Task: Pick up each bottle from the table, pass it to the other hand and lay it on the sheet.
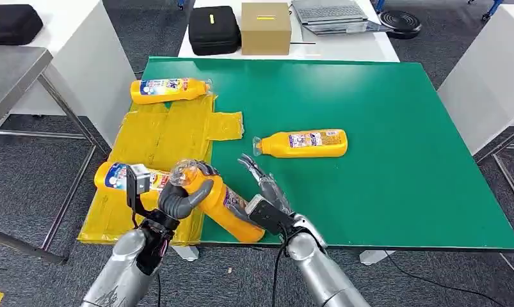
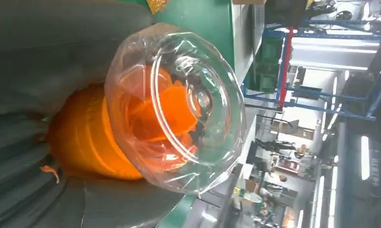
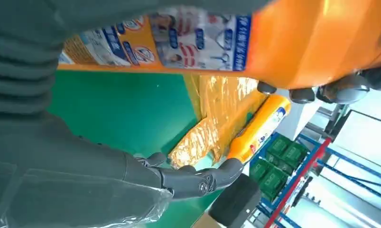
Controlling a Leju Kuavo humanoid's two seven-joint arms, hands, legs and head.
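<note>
1. Labels first: every bottle has a blue and white label, but the print's too small for me to read.
2. My left hand [image 1: 177, 195], low in the frame left of centre, is wrapped around the neck end of the held bottle [image 1: 225, 206]. It's orange with a clear cap.
3. My right hand [image 1: 267, 195] is beside that bottle's base with its fingers spread, grasping nothing.
4. Two bottles lie on the yellow sheet [image 1: 168, 131]: one [image 1: 169, 89] at upper left, one [image 1: 116, 177] at lower left.
5. Another bottle [image 1: 303, 143] lies mid-frame on the green desk [image 1: 401, 147].
</note>
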